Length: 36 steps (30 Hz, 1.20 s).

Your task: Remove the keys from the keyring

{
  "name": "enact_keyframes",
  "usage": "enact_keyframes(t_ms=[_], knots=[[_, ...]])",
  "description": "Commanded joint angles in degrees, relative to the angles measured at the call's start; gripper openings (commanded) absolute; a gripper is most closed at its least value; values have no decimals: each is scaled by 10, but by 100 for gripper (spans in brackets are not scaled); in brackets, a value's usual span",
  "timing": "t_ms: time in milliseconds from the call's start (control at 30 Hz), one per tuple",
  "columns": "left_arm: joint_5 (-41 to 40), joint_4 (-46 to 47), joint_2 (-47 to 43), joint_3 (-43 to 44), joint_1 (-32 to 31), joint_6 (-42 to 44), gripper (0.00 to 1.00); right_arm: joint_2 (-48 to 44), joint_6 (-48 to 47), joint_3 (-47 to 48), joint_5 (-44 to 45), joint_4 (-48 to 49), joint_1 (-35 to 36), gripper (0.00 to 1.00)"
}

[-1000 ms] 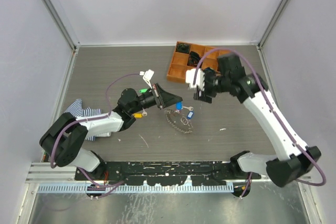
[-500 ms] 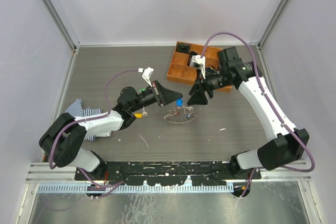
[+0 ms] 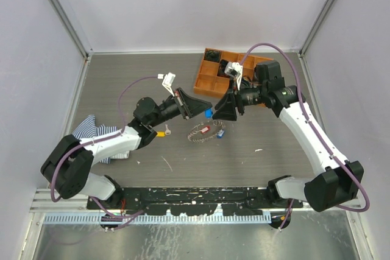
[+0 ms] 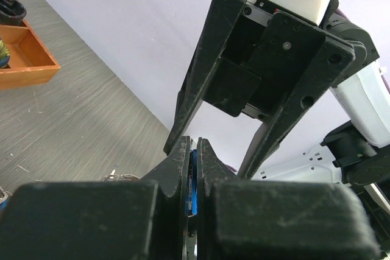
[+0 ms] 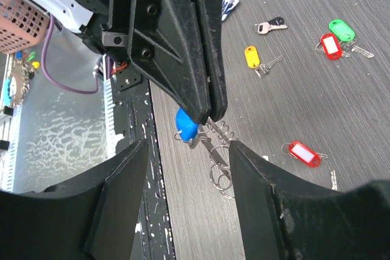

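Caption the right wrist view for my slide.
Left gripper pinches the blue-tagged key; open right gripper flanks the keyring.

Grey wood-grain table [image 3: 122, 83], orange tray [image 3: 201, 78], striped cloth [image 3: 91, 129], loose yellow-tagged key [image 3: 161, 132]

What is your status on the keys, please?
Left gripper shut on blue-tagged key. Right gripper open, facing it. Keyring just below. Blue tag between.
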Motion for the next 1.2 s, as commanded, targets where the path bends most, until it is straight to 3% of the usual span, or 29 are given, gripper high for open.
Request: enact_keyframes(t_ms=[0, 700, 1100, 1167], knots=[[-9, 19, -33, 30, 1, 5, 0, -20, 52, -4, -10, 65, 2, 60], [-39, 3, -38, 41, -16, 25, 0, -17, 177, -53, -53, 173, 16, 42], [-61, 10, -32, 45, -27, 30, 0, -16, 242, -77, -65, 235, 18, 23], [-63, 8, -33, 46, -27, 32, 0, -17, 248, -81, -71, 243, 17, 14]])
